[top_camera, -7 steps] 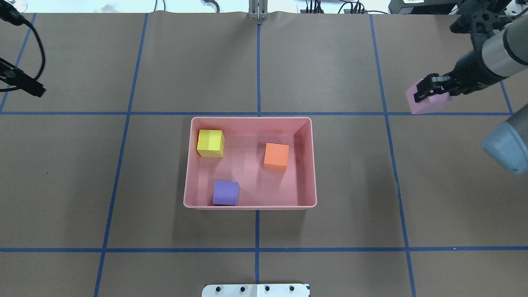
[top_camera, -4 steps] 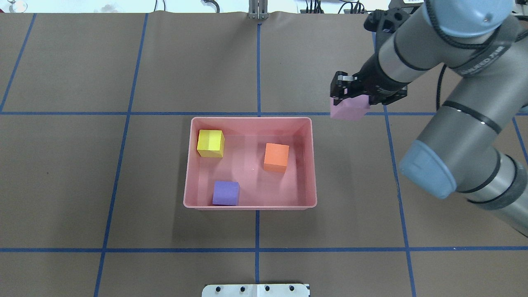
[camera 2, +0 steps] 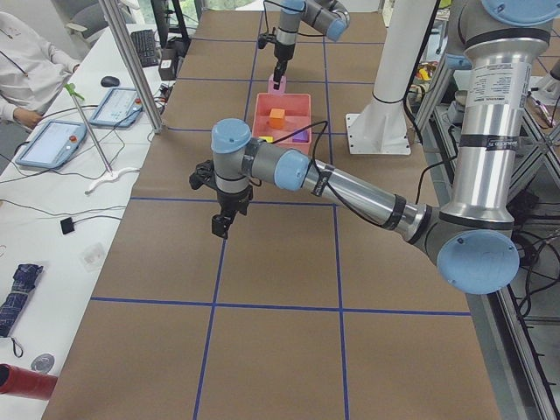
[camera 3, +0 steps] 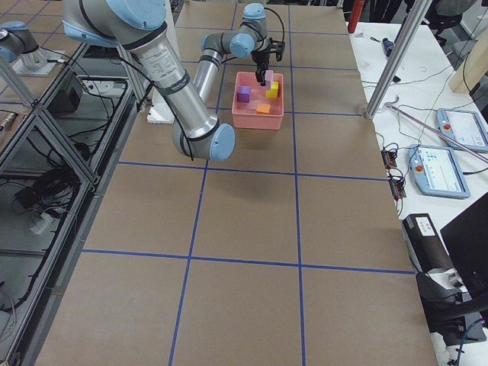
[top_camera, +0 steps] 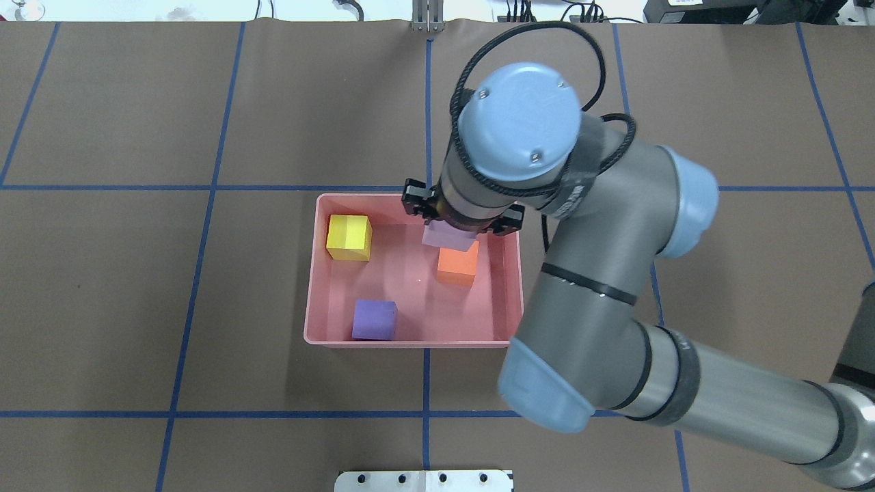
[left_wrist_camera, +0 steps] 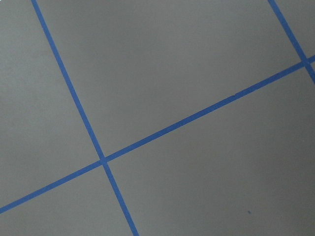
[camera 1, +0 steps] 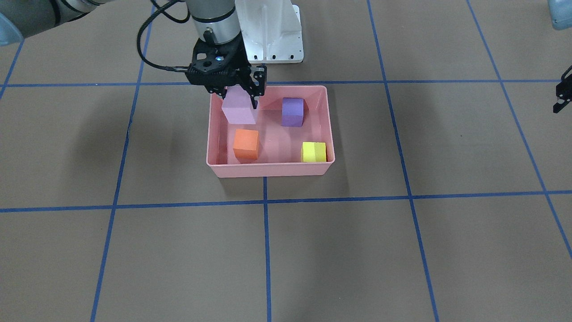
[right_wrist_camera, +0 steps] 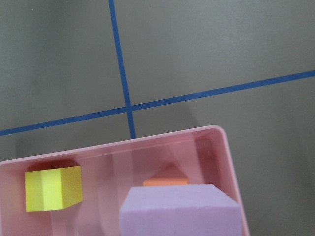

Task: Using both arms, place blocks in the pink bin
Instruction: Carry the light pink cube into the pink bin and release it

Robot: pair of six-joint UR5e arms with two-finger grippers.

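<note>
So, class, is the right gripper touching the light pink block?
Touching. The front-facing view shows the right gripper closed on the light pink block, with a finger pressed against each side.

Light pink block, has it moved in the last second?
Yes. Overhead, the light pink block went left, from right of the pink bin to over its inside.
</note>
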